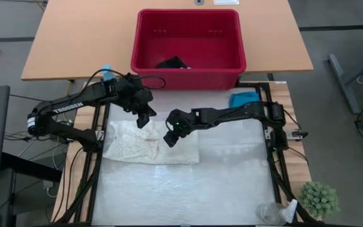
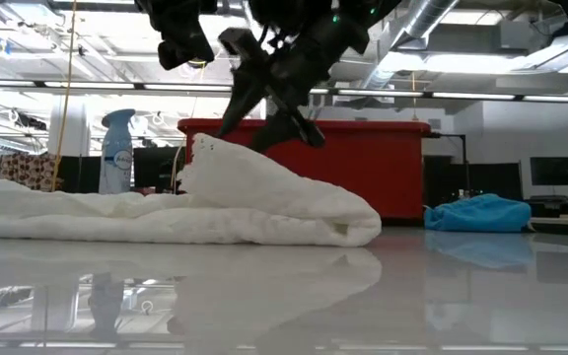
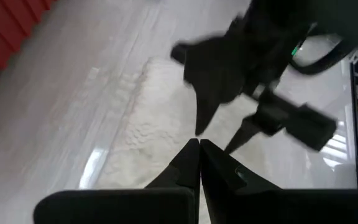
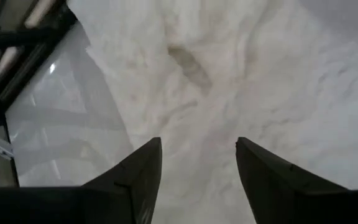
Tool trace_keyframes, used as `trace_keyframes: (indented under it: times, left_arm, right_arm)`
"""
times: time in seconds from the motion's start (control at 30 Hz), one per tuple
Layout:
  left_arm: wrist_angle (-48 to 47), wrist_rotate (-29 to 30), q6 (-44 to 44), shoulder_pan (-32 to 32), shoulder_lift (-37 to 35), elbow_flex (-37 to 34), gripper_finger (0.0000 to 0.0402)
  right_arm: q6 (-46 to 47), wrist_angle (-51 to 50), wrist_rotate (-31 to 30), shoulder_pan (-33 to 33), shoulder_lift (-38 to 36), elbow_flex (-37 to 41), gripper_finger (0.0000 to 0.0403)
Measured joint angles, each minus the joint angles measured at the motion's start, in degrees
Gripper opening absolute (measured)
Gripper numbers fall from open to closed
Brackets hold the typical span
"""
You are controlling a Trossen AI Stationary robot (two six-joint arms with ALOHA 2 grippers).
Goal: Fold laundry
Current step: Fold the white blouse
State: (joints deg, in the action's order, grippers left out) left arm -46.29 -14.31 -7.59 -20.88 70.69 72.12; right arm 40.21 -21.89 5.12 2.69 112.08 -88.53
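The cream-white cloth (image 1: 150,144) lies folded over on the white surface (image 1: 232,183), one layer humped up where the low view shows it doubled. The right gripper (image 1: 170,135) hangs just above it, jaws spread and empty, probably having let the fold drop. The left gripper (image 1: 145,117) hovers beside it, pinched shut on nothing. The high and low views show the turquoise garment (image 1: 242,98) waiting near the red basket (image 1: 188,69), where the dark garment (image 1: 171,63) lies.
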Motion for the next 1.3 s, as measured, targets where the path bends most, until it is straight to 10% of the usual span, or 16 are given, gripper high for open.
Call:
trace_keyframes:
  times: [0.27, 0.53, 1.3]
  left_arm:
    - [7.1, -7.6, -1.5, 0.4, -0.6, -2.3, 0.0]
    - [33.7, -16.4, -15.6, 1.3, 0.4, -19.9, 0.0]
    - [46.0, -13.8, -17.2, 7.9, 19.0, -28.2, 0.0]
  right_arm:
    - [-3.2, -14.5, -13.8, -5.3, -8.4, 0.0, 0.0203]
    - [20.0, -33.0, -18.3, -9.5, -12.2, 2.8, 0.0209]
    - [44.0, -7.8, -19.2, -6.0, -11.9, 24.1, 0.0268]
